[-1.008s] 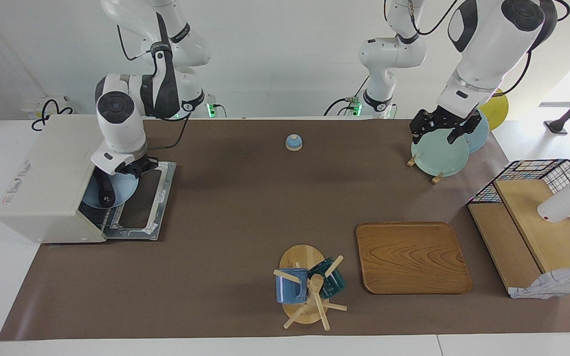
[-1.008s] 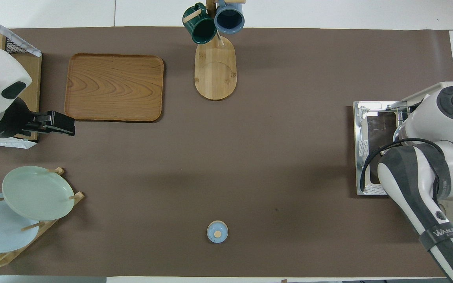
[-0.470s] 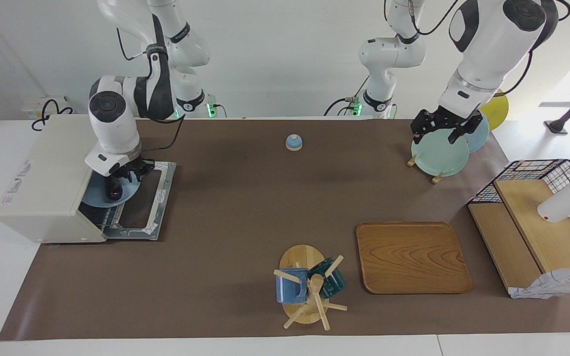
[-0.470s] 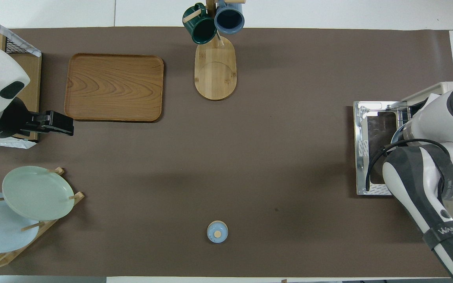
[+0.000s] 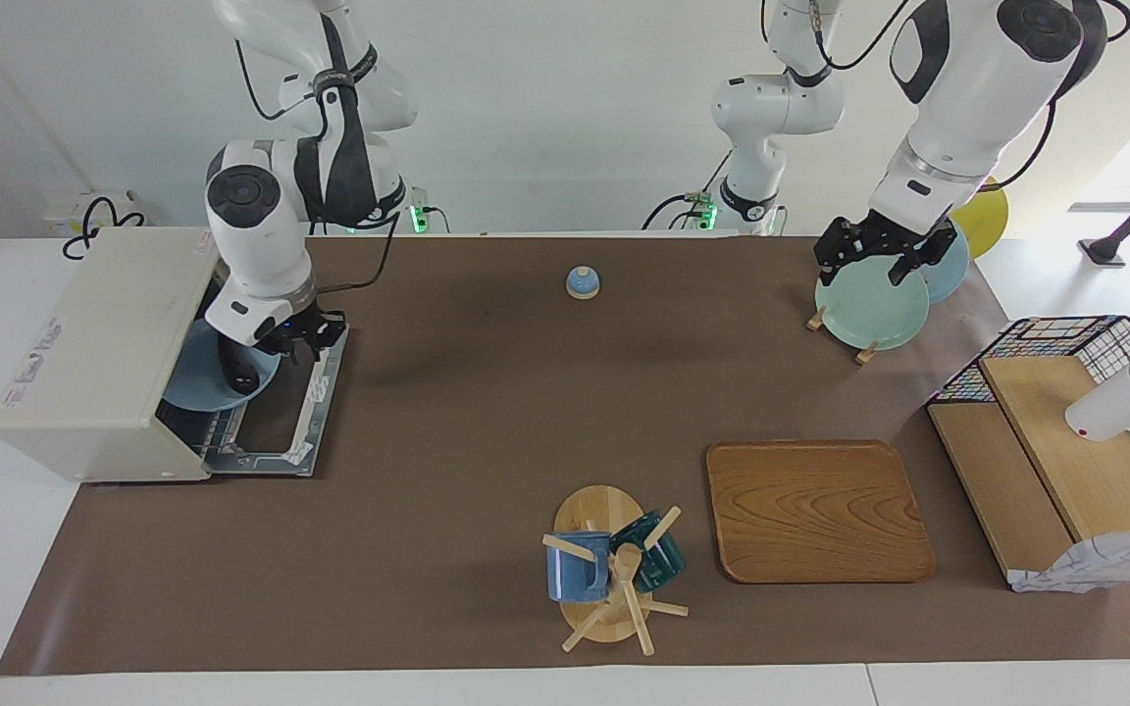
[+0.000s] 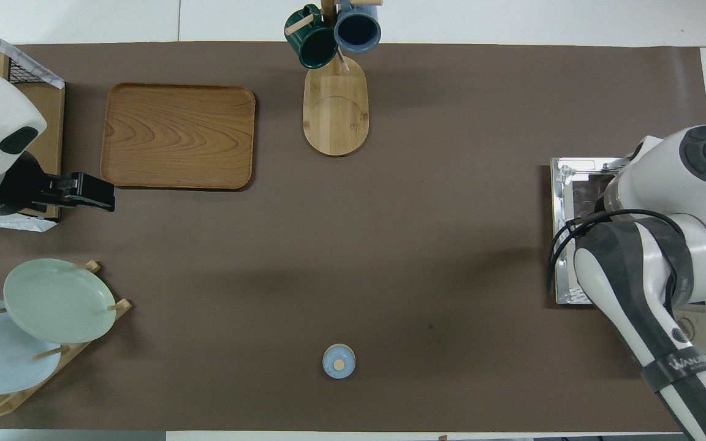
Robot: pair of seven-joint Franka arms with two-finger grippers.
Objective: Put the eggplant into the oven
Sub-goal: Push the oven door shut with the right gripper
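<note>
Dark purple eggplant (image 5: 239,371) lay on a blue plate (image 5: 194,378) in the mouth of the open oven (image 5: 99,353), over the wire rack. Right gripper (image 5: 295,338) hung just above the eggplant's end, over the dropped door (image 5: 282,412); couldn't tell its finger state. Left gripper (image 5: 881,257) waited over the green plate (image 5: 869,309), fingers spread.

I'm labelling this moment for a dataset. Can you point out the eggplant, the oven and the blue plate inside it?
eggplant (image 5: 239,368), facing view, dark body below the right claw.
oven (image 5: 99,343), facing view, cream top panel.
blue plate (image 5: 194,380), facing view, bare surface beside the eggplant.
</note>
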